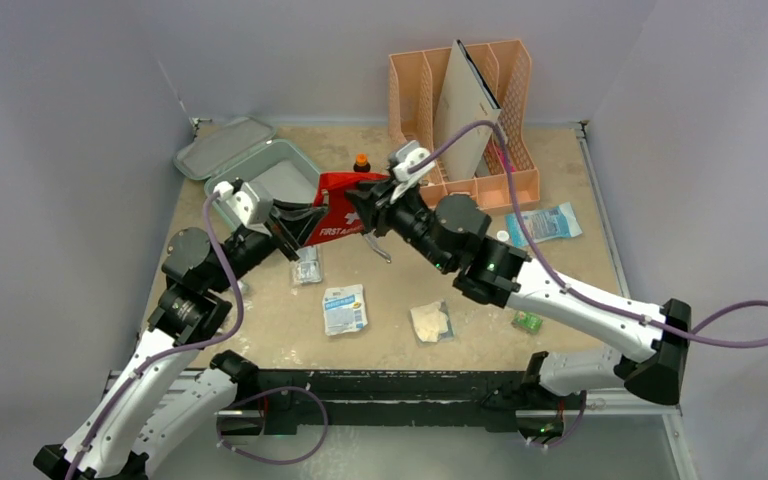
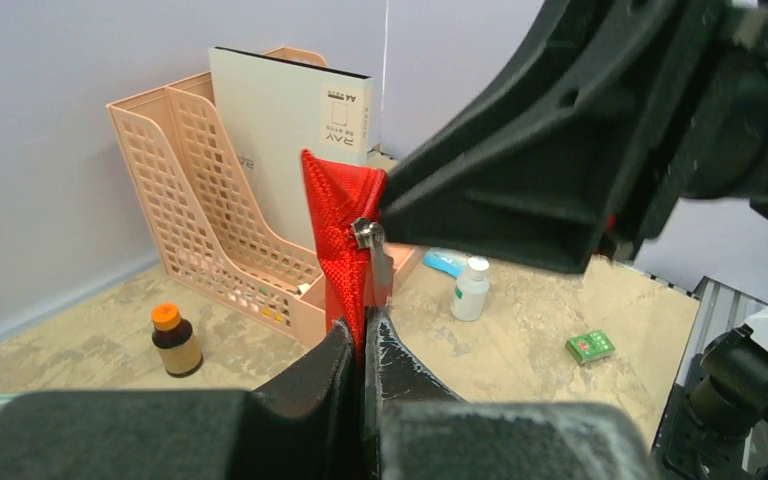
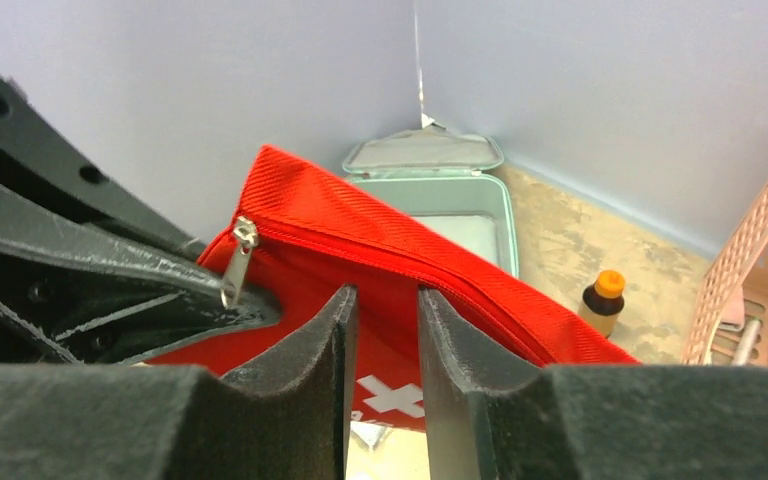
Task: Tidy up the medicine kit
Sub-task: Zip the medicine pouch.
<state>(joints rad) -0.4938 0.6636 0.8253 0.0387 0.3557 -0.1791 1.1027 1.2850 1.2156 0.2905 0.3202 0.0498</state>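
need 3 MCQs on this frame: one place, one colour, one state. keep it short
1. Where on the table is the case?
A. near right corner
B. far left corner
C. dead centre

2. What colour is the bottle cap?
A. orange
B. white
C. green

3. What state is the left pincer in?
A. open
B. shut on the pouch
C. shut on the bottle

Key:
1 B: the top view shows it by the back wall on the left.
2 A: the cap shows orange in all three views.
3 B: the left wrist view shows both fingers pressed together on the red fabric.
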